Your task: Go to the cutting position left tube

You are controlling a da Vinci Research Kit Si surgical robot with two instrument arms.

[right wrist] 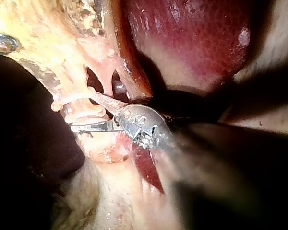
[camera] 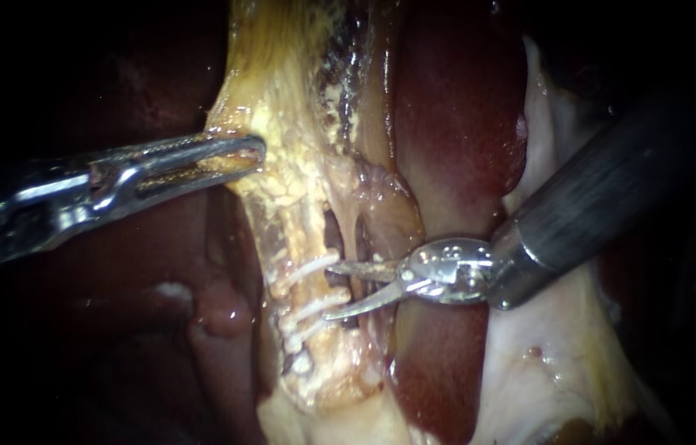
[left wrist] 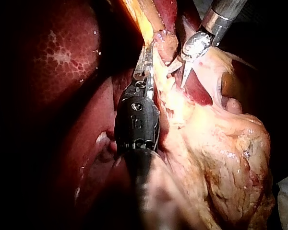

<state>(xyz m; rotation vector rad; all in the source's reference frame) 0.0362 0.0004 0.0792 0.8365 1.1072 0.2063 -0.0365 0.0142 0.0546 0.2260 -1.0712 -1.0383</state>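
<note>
Yellow tissue (camera: 273,107) above the clipped tube (camera: 294,239), clamped in the jaws of my left instrument (camera: 255,155), blades of my right instrument (camera: 335,290) parted, tips just beside that tube, white clips (camera: 308,268) across it.

The liver (camera: 459,107) shows as a glossy dark-red lobe from the centre toward 1 o'clock, with a darker part at 8 o'clock. Yellow, crumbly fatty tissue (camera: 277,99) runs from 11 o'clock down to 6 o'clock, with three white clips (camera: 310,306) lying across it toward 7 o'clock of centre. A pale wet membrane (camera: 545,371) spreads at 4 to 5 o'clock.
</note>
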